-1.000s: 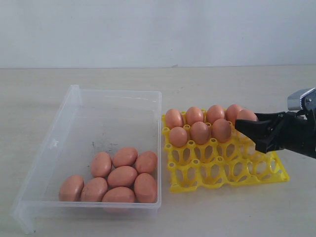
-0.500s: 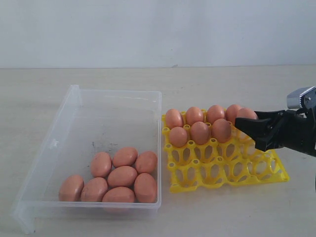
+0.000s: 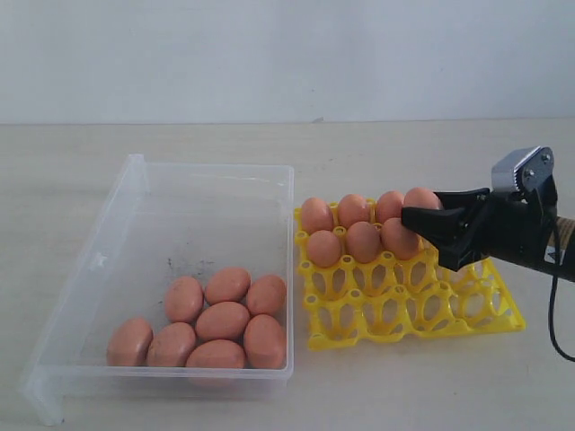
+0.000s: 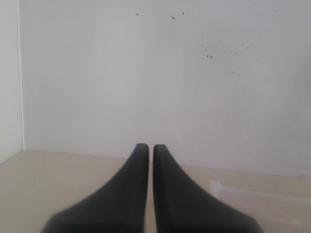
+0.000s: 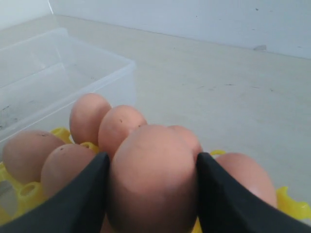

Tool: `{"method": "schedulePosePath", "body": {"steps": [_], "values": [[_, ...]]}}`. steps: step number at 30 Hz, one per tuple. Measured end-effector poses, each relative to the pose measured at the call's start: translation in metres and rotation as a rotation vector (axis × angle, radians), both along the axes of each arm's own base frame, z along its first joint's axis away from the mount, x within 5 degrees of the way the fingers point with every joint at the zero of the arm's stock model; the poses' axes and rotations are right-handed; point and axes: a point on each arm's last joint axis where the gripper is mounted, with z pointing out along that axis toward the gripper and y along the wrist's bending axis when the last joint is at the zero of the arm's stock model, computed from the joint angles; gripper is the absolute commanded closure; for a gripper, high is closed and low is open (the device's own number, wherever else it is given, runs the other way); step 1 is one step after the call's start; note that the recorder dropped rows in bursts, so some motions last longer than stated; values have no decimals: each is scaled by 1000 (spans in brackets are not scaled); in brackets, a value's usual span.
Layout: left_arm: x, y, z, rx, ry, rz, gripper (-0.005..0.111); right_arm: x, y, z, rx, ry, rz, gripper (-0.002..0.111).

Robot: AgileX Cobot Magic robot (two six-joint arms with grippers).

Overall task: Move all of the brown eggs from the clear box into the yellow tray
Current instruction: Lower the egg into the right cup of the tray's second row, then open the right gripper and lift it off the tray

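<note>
One brown egg (image 5: 153,179) was gripped between the right fingers (image 5: 73,199), long axis seemingly along them, just above the yellow tray (image 3: 418,329) beside its second row's third egg (image 3: 398,238), while the left fingers (image 4: 126,194), pressed together empty, hung well away.
</note>
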Motion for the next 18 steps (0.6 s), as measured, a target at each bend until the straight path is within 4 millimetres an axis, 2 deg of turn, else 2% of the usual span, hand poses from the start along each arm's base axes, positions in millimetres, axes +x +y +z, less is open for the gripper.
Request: {"method": "schedulePosePath", "body": {"steps": [18], "values": [[0, 0, 0, 0, 0, 0, 103, 3, -3, -4, 10, 79, -62, 108]]}}
